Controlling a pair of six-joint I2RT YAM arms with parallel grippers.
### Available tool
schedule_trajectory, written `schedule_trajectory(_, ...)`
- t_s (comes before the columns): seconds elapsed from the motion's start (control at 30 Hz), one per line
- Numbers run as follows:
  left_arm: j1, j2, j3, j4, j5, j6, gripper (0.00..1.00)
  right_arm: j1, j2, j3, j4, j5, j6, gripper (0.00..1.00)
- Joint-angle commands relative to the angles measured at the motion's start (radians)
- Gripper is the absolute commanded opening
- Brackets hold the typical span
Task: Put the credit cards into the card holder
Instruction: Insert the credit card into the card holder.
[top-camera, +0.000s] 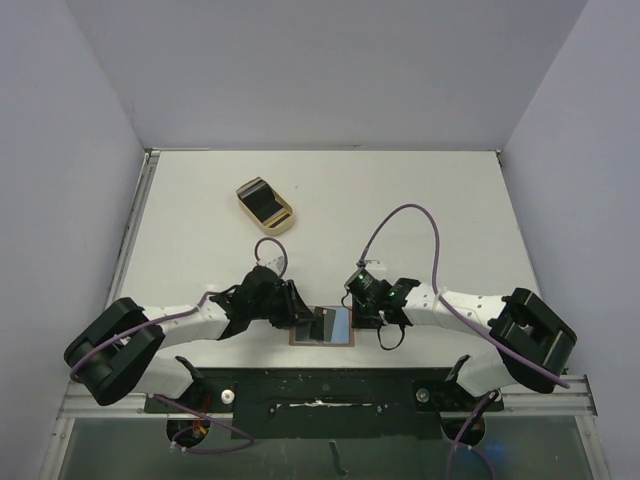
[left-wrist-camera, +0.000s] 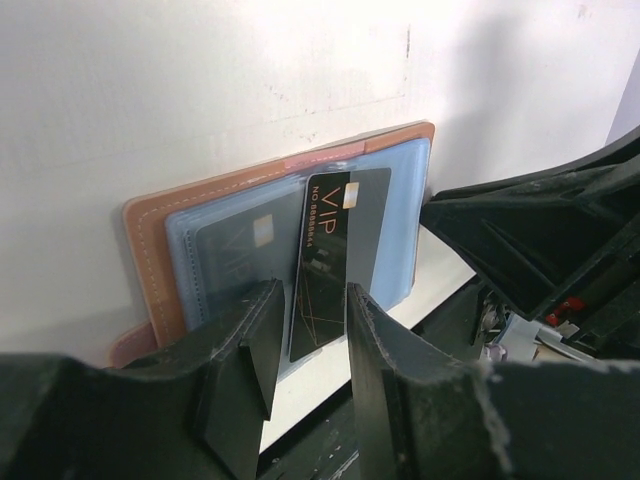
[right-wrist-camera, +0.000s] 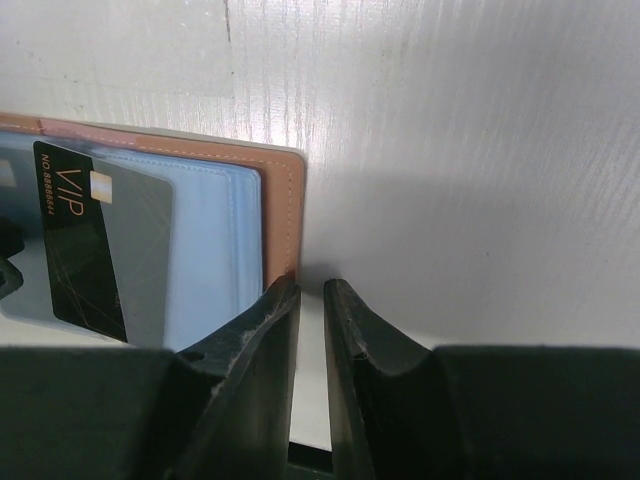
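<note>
Left fingers (left-wrist-camera: 312, 295): parted and released, both near the left edge of the black VIP card (left-wrist-camera: 322, 235) without clamping it. The card lies askew across the open card holder (left-wrist-camera: 145, 250), one part greyed as if under pocket film, so partly in by my reading. A grey card (left-wrist-camera: 240, 262) sits in the other pocket.

Right fingers (right-wrist-camera: 312, 290): narrow slit, nothing in it, tips at the holder's brown edge; contact unclear.

Step in hand: seating this card. The next move calls for squaring it and sliding it home with the holder steadied.

Left arm (top-camera: 190, 322) and right arm (top-camera: 455, 303) reach low and inward, wrists on either side of the holder at the near edge of the worktop (top-camera: 400, 200). Tan tray (top-camera: 283, 222) with dark cards (top-camera: 262, 200) lies well apart.
</note>
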Motion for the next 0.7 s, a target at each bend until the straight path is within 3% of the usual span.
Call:
schedule_trajectory(0.0, -0.023, 0.034, 0.022, 0.022, -0.002, 0.012, 0.32, 0.004, 0.036, 0.049, -0.006, 0.003, -0.007, 0.18)
schedule_trajectory(0.67, -0.11, 0.129, 0.075, 0.167, -0.011, -0.033, 0.29, 0.004, 0.014, 0.013, 0.052, -0.001, 0.022, 0.18)
